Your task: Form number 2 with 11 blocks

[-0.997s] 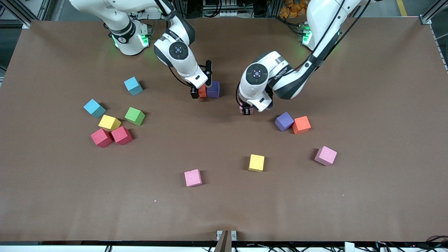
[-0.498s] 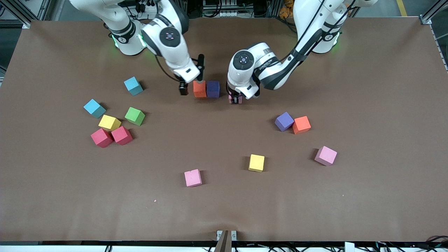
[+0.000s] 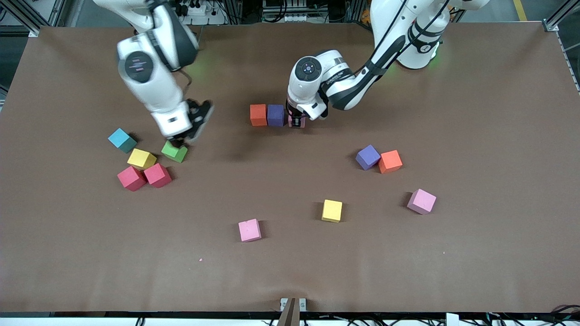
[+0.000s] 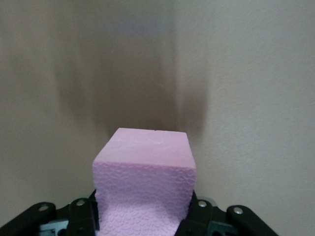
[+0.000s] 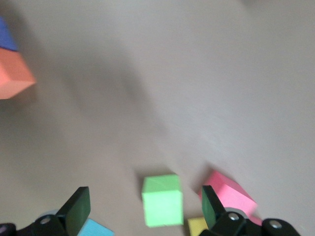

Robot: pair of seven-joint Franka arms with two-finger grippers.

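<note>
An orange block (image 3: 258, 114) and a purple block (image 3: 275, 114) stand side by side in a row. My left gripper (image 3: 297, 122) is shut on a pink block (image 3: 291, 120) (image 4: 145, 172), which is just short of the purple one at the row's end. My right gripper (image 3: 180, 141) (image 5: 145, 207) hangs open over the green block (image 3: 174, 152) (image 5: 161, 200), one finger on each side of it and apart from it. Two red blocks (image 3: 132, 178) (image 3: 157, 174) and a yellow block (image 3: 142, 158) lie close to the green one.
A light-blue cube (image 3: 122, 140) lies beside the yellow block. Loose blocks nearer the front camera: purple (image 3: 367, 156) touching orange (image 3: 390, 161), pink (image 3: 421, 201), yellow (image 3: 332, 210), pink (image 3: 249, 230).
My right gripper left the orange block and swung toward the right arm's end, to above the green block. My left gripper carried the pink block toward the purple one.
</note>
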